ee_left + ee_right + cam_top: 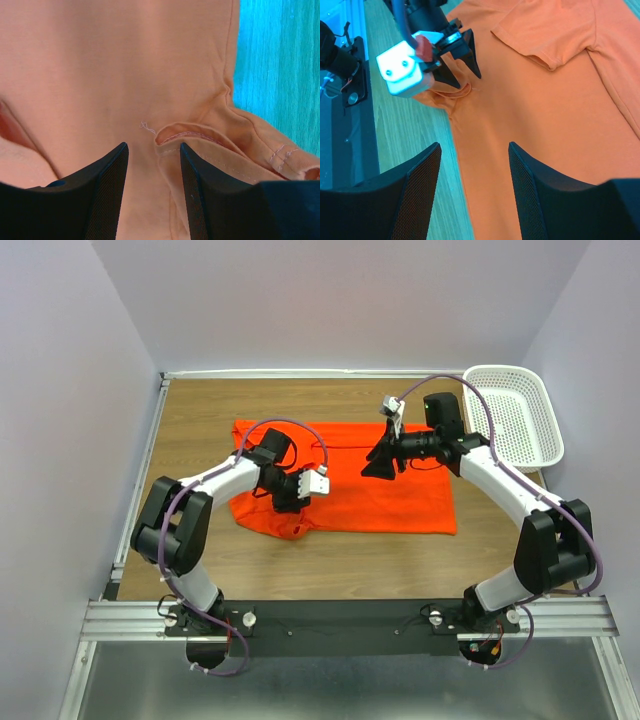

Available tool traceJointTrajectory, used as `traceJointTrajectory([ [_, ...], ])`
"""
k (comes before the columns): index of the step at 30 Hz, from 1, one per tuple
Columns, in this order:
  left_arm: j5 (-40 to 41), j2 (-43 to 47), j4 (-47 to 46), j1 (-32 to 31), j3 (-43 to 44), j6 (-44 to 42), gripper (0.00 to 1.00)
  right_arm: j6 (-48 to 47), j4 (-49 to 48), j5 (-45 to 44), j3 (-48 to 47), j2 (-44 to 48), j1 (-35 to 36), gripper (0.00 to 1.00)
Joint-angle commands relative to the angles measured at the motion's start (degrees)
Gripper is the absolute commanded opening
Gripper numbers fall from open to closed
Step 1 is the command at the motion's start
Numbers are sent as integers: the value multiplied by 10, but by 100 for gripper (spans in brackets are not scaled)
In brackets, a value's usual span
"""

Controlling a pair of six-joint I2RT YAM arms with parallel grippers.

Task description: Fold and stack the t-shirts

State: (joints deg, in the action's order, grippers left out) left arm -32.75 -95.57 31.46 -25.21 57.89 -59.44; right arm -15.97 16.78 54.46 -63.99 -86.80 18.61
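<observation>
Your left claw [152, 149], spread apart, sits at the rumpled edge of the t-shirt [100, 60], lower centre, probably to pinch it; your right claw [474, 150] hangs apart above.

- The left arm [225, 478] has white shell links set between bulky black joint housings; the right arm [497, 483] is built the same.
- A thin purple cable [296, 424] runs in loops along each arm.
- The left gripper [152, 147] has two black wedge-shaped fingers [107, 190] with finely ribbed inner faces.
- Beside it sits a white boxy camera housing [400, 70] with two dark screw recesses and a red part.
- The right gripper [475, 146] has matching black tapered fingers, cross-hatched on the inner faces.
</observation>
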Motion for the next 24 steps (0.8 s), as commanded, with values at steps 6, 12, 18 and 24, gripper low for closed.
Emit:
traceJointTrajectory([
  [6,-22,-44,19,-3,40,-14,46,5,12,18,7,13,-9,64],
  [12,-28,-33,25,-3,45,-15,28,6,12,21,7,12,-10,64],
  [18,-43,-12,40,-4,48,-17,0,7,12,21,7,14,-15,64],
  [24,-7,77,16,-5,34,6,0,5,12,20,7,20,-26,64],
])
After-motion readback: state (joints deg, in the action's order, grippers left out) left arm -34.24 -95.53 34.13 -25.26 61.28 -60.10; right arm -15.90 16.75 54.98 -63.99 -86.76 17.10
